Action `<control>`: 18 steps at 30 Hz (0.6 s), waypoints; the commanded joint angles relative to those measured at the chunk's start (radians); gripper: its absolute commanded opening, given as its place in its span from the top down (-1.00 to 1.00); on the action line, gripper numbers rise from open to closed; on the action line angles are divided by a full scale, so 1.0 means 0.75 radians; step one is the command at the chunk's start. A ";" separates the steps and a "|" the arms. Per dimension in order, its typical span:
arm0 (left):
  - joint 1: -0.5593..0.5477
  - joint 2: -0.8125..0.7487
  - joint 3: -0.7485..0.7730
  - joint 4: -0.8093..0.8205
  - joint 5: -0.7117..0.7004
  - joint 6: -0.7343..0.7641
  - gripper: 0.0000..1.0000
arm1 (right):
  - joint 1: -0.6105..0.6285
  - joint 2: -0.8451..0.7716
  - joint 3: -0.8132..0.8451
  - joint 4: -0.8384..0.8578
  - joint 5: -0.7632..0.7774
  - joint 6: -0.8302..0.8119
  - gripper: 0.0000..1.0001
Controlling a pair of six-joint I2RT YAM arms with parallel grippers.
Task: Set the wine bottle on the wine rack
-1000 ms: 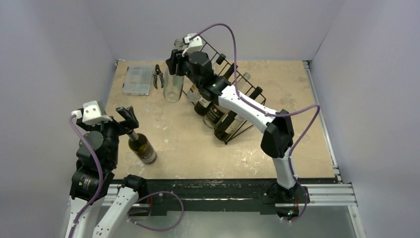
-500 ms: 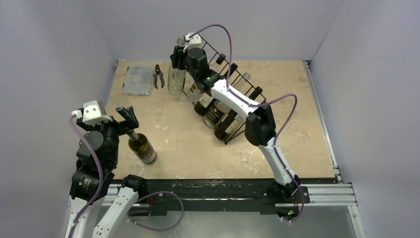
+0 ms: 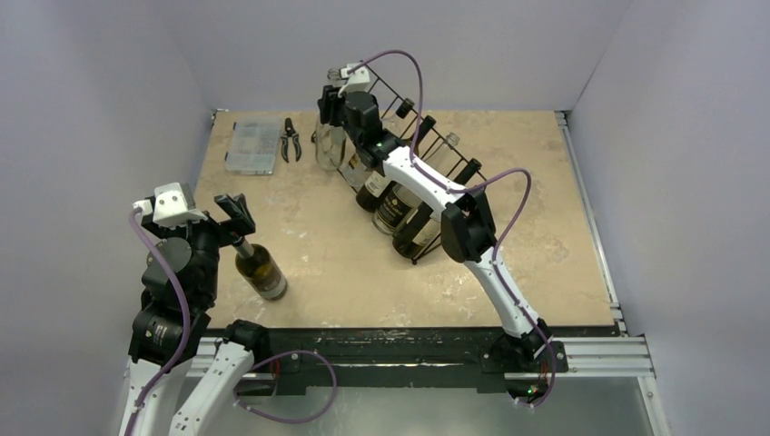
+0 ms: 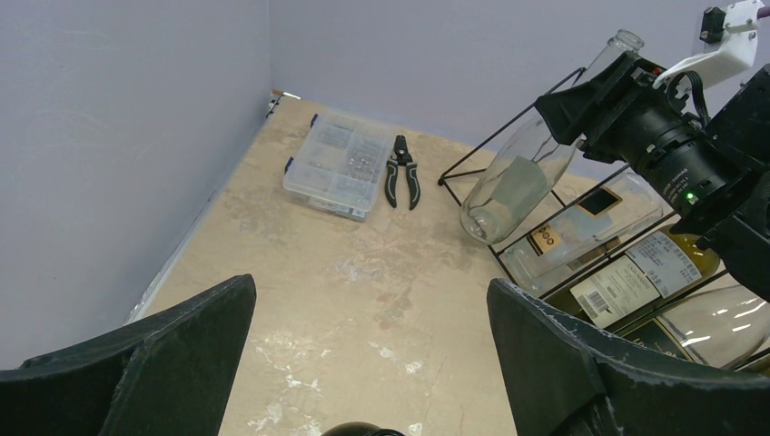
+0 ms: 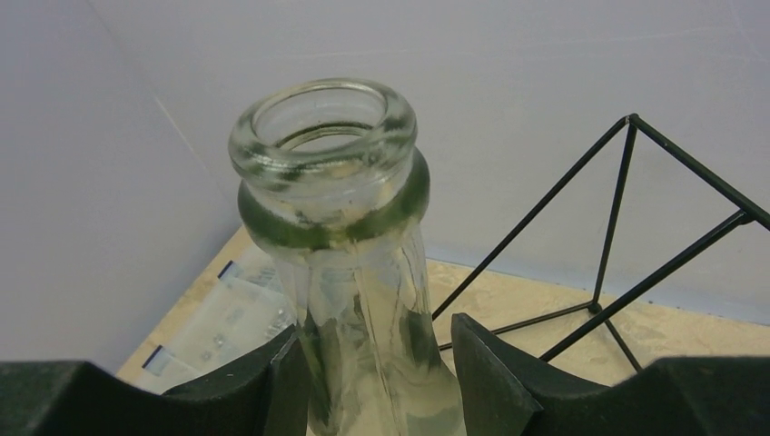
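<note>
My right gripper (image 3: 329, 102) is shut on the neck of a clear glass wine bottle (image 3: 329, 145) and holds it tilted at the far left end of the black wire wine rack (image 3: 454, 186). The right wrist view shows the neck (image 5: 350, 227) between the fingers (image 5: 272, 381), with the rack's wires (image 5: 626, 209) just to the right. The rack holds several bottles. My left gripper (image 3: 234, 218) is open around the top of a dark wine bottle (image 3: 261, 271) standing at the near left. The bottle's cap (image 4: 363, 429) shows low between the wide jaws.
A clear plastic parts box (image 3: 252, 146) and black pliers (image 3: 291, 138) lie at the back left. They also show in the left wrist view as the box (image 4: 338, 163) and pliers (image 4: 403, 171). Grey walls close the back and sides.
My right arm has carried the clear bottle back and to the right, up against the rack's left end. The left arm and the dark bottle have not moved.
</note>
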 commanded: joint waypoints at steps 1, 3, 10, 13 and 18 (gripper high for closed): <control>-0.005 0.012 0.002 0.048 -0.004 0.021 -1.00 | -0.021 -0.089 0.146 0.327 0.045 -0.004 1.00; -0.004 0.010 0.002 0.049 -0.004 0.020 -1.00 | -0.027 -0.077 0.149 0.332 0.049 -0.009 1.00; -0.004 0.012 0.000 0.049 -0.003 0.019 -1.00 | -0.062 -0.037 0.160 0.314 0.049 0.008 1.00; -0.005 0.013 0.000 0.052 0.000 0.019 -1.00 | -0.078 -0.022 0.161 0.290 0.045 0.044 1.00; -0.004 0.017 -0.002 0.053 0.001 0.018 -1.00 | -0.085 -0.008 0.149 0.287 0.036 0.064 0.94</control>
